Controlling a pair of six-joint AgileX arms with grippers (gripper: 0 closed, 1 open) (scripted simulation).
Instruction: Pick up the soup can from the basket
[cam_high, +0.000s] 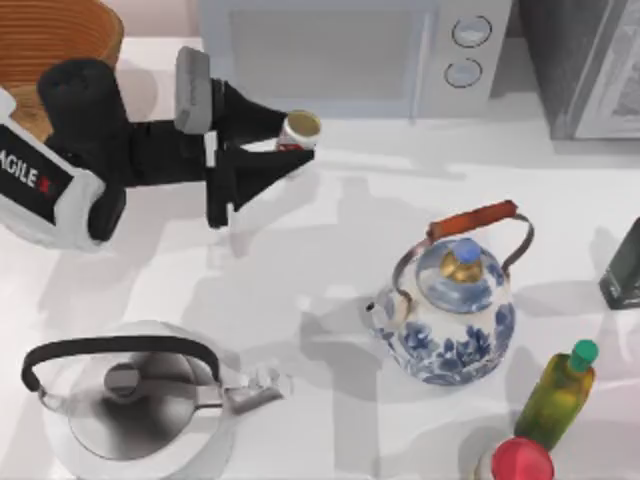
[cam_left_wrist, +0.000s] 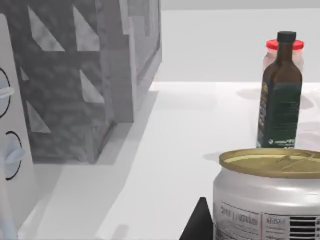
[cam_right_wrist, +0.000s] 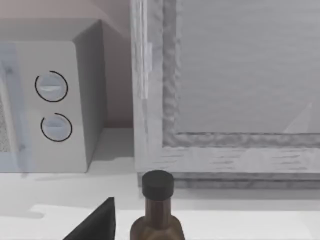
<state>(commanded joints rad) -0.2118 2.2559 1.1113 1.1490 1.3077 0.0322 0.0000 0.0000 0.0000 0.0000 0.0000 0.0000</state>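
Basket (cam_high: 85, 25) sits far left on the tabletop (cam_high: 330, 220). Our left gripper (cam_high: 292, 148) is out past its rim, fingers pinching the soup can (cam_high: 299, 128) above the tabletop by the microwave (cam_high: 340, 50). Risk: shallow grip, can may slip

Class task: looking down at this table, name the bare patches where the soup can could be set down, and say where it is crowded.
Bare: the middle strip between the left claw holding the soup can and the blue-and-white kettle; also between the microwave and that kettle. Crowded: the near right corner, with the yellow bottle and red-lidded jar; the steel kettle fills the near left.
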